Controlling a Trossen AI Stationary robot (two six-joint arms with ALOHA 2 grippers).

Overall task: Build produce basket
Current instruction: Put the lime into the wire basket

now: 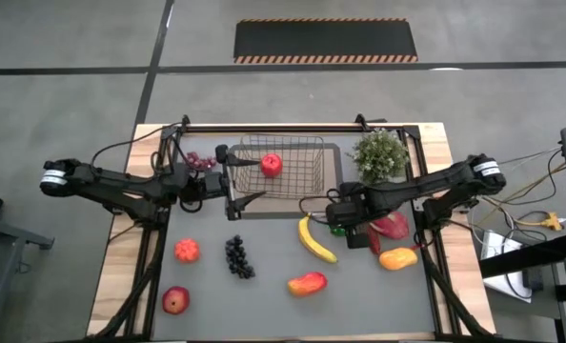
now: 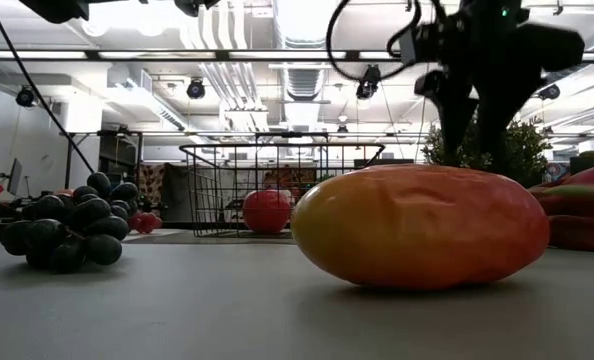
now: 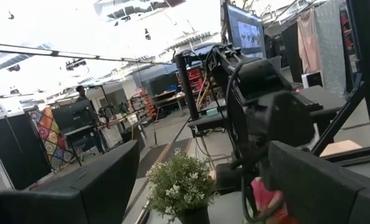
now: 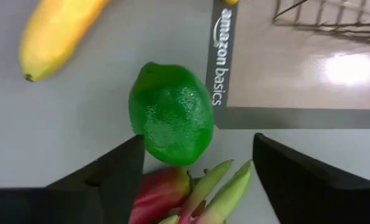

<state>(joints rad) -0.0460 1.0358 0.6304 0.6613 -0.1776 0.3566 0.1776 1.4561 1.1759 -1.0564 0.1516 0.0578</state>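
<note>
The dark wire basket stands on the grey tray at the far middle of the table, with a red apple inside. My left gripper is open and hovers level beside the basket's left wall. My right gripper is open and points down over a green lime-like fruit. One finger shows on each side of the fruit, which lies on the table just off the tray's corner. The pink dragon fruit lies near the green fruit, and the banana lies just left of it.
On the near table lie an orange, dark grapes, a red apple and two mangoes. A leafy plant stands right of the basket. Reddish grapes lie to its left.
</note>
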